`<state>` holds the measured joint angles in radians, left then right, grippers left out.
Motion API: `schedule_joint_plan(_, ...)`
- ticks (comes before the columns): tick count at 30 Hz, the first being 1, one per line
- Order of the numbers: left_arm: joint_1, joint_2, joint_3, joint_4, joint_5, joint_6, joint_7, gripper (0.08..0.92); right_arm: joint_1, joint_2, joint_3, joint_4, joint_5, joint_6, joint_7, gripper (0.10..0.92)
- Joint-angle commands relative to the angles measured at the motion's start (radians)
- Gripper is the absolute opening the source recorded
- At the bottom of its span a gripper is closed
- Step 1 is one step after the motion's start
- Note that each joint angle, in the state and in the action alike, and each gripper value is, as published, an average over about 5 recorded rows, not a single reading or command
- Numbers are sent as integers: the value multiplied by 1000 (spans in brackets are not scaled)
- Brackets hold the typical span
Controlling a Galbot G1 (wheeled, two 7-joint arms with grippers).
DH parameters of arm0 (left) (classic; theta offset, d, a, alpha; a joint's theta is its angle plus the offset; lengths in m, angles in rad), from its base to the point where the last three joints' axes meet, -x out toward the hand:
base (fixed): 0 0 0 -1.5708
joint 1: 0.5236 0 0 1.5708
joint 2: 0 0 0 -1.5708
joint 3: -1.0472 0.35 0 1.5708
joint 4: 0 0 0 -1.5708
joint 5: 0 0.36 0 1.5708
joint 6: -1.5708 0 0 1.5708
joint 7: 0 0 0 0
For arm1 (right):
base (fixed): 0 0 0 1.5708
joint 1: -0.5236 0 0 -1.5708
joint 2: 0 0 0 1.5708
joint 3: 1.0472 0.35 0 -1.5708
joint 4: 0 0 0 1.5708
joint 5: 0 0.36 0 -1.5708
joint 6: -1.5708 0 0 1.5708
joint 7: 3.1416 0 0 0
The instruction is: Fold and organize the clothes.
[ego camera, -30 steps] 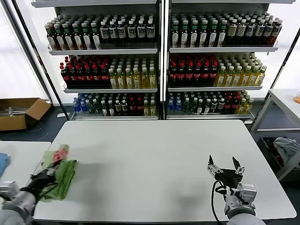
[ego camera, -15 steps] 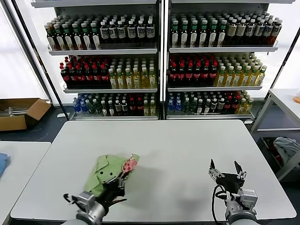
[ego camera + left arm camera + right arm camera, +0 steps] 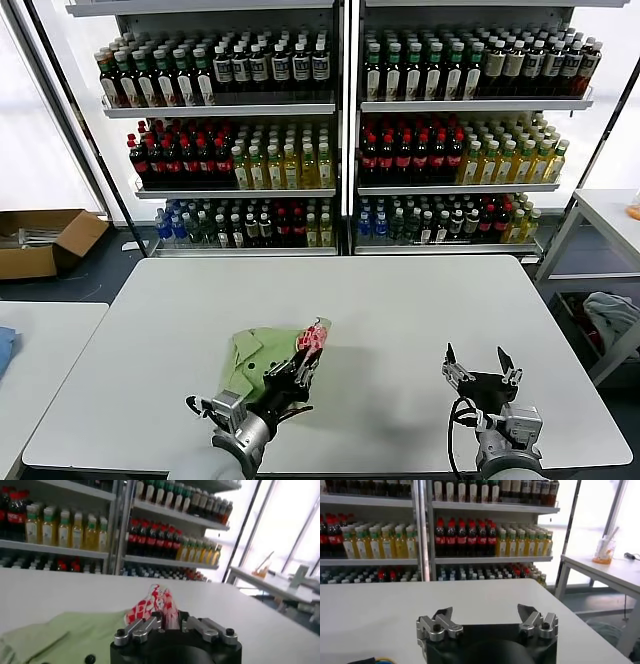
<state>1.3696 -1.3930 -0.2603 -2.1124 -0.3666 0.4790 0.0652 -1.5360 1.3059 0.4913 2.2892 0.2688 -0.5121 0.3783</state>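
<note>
A light green T-shirt (image 3: pixel 252 360) lies crumpled on the white table (image 3: pixel 400 300), left of the middle and near the front edge. Its red-and-white print (image 3: pixel 316 335) sticks up at the bundle's right end. My left gripper (image 3: pixel 301 368) is opening around that printed fold. In the left wrist view the printed cloth (image 3: pixel 152 604) stands between the jaws of the left gripper (image 3: pixel 170 623), with green fabric (image 3: pixel 75 632) spread beside it. My right gripper (image 3: pixel 478 362) hovers low at the front right, open and holding nothing; the right wrist view shows the right gripper (image 3: pixel 485 614) over bare table.
Shelves of bottles (image 3: pixel 340 140) stand behind the table. A second white table (image 3: pixel 40 340) on the left carries a small blue cloth (image 3: pixel 5 350). A cardboard box (image 3: pixel 40 240) sits on the floor at far left. On the right, another table (image 3: pixel 610 210) has a cloth heap (image 3: pixel 610 315) below.
My left gripper has carried the T-shirt from the table's left edge rightward toward the middle. The bundle now rests on the table. The right gripper has barely moved.
</note>
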Motion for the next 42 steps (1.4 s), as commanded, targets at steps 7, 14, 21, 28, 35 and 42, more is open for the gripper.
schedule_joint_plan(7,-29,17,-92,-60,-157,-17,-113,505,79,-22,-70,-10,339,-68,-1,823)
schedule_joint_plan(14,14,83,-239,-64,34,35,-146,704,170,-71,-232,-14,652,-72,78,823)
schedule_joint_plan(21,53,103,-313,-76,58,37,-152,819,254,-45,-386,-87,762,-71,215,823)
schedule_joint_plan(28,75,99,-327,-80,74,32,-153,823,282,-17,-469,-172,754,-70,250,823)
schedule_joint_plan(35,79,99,-322,-77,77,33,-153,823,295,-2,-489,-218,748,-70,256,816)
schedule_joint_plan(42,86,102,-322,-77,74,36,-152,823,296,14,-488,-240,742,-70,278,729)
